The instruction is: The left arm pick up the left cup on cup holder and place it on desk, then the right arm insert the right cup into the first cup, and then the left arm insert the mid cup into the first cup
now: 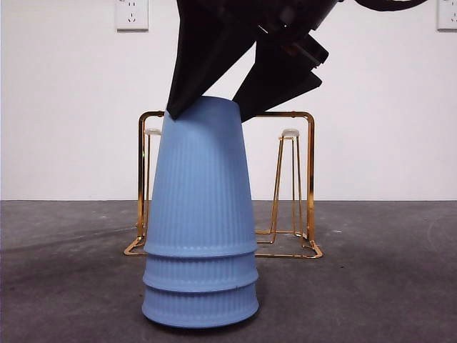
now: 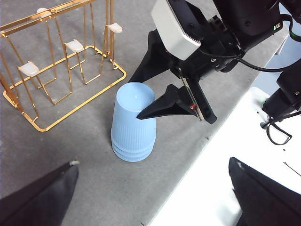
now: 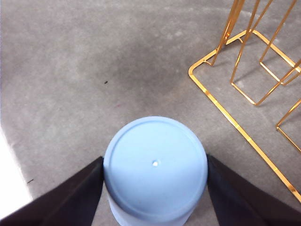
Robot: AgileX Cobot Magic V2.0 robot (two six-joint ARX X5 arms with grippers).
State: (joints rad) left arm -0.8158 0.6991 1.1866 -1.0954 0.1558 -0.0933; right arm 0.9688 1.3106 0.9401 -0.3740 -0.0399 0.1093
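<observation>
Cups (image 1: 200, 236), three blue ones stacked upside down, sit center frame on the desk (image 1: 385, 286). Right gripper (image 3: 155, 162) pinches the top one; left gripper (image 2: 150, 197) hangs open. Cup holder (image 1: 308, 179) behind.

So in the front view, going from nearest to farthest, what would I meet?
Stack of blue ribbed plastic cups with the right gripper at its top → gold wire cup holder → white wall with sockets.
</observation>
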